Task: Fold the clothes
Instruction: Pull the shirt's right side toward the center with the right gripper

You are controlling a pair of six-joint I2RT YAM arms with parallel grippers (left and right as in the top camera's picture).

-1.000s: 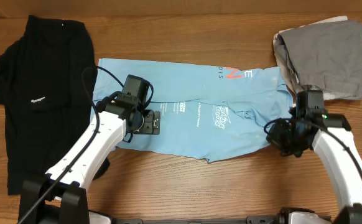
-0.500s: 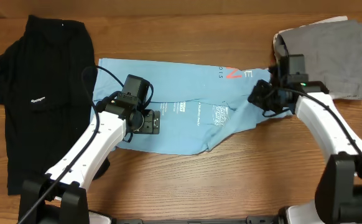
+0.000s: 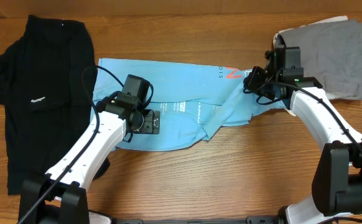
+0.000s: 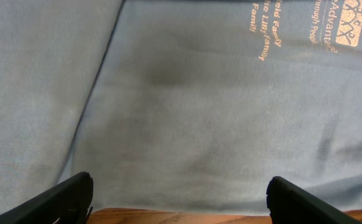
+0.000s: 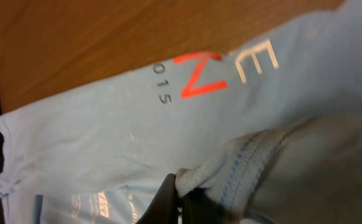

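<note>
The blue shirt (image 3: 168,78) lies across the middle of the table (image 3: 187,31), its long side running from 9 to 3 o'clock. A black shirt (image 3: 38,93) is spread flat at the table's 9 o'clock, touching the blue one's left edge. A grey pile (image 3: 330,56) sits at 2 o'clock. The left gripper (image 3: 145,121) is over the blue shirt's 8 o'clock part. In the left wrist view its fingers (image 4: 63,199) are spread wide, with bare blue cloth (image 4: 199,124) between them and nothing held. The right gripper (image 3: 250,81) is at the shirt's 2 o'clock corner, just beside the grey pile. The right wrist view shows its fingers (image 5: 167,194) pinching a stitched hem of the blue shirt (image 5: 106,137), near red and white printed letters. From that grip the cloth bunches, and the shirt's lower edge slants down toward 6 o'clock.
</note>
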